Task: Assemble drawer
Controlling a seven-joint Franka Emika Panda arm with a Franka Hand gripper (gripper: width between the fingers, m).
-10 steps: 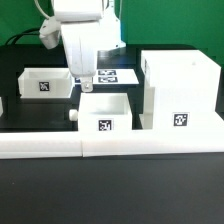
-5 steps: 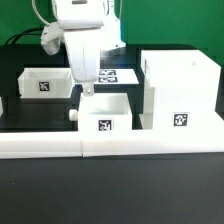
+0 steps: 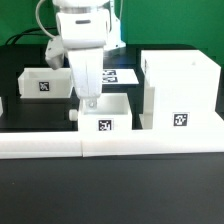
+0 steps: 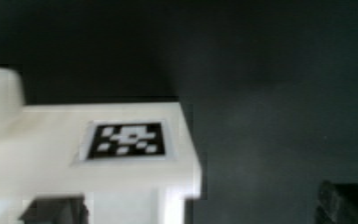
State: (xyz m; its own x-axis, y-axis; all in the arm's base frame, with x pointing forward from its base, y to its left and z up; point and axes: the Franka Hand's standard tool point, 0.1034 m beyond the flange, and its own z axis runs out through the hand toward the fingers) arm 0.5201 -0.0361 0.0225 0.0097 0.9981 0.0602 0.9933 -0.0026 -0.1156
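The tall white housing (image 3: 180, 90) stands at the exterior view's right. One small open-topped tray (image 3: 120, 122) sits in front of the middle, with a round knob (image 3: 73, 114) on its left side. A second tray (image 3: 45, 82) lies further back at the left. My gripper (image 3: 88, 103) hangs straight down over the back left corner of the middle tray, close above its rim. In the wrist view a white tagged tray surface (image 4: 131, 140) lies below the gripper (image 4: 199, 208). The jaws are wide open and empty, one finger (image 4: 51, 210) over the white part, the other (image 4: 348, 200) over the black table.
A long low white border wall (image 3: 100, 146) runs along the front of the black table. The marker board (image 3: 120, 75) lies behind the arm, partly hidden. Another white piece (image 3: 2, 105) shows at the far left edge.
The gripper has come down and shifted slightly toward the exterior view's right, from above the gap behind the middle tray to just over its back left corner. The parts have not moved.
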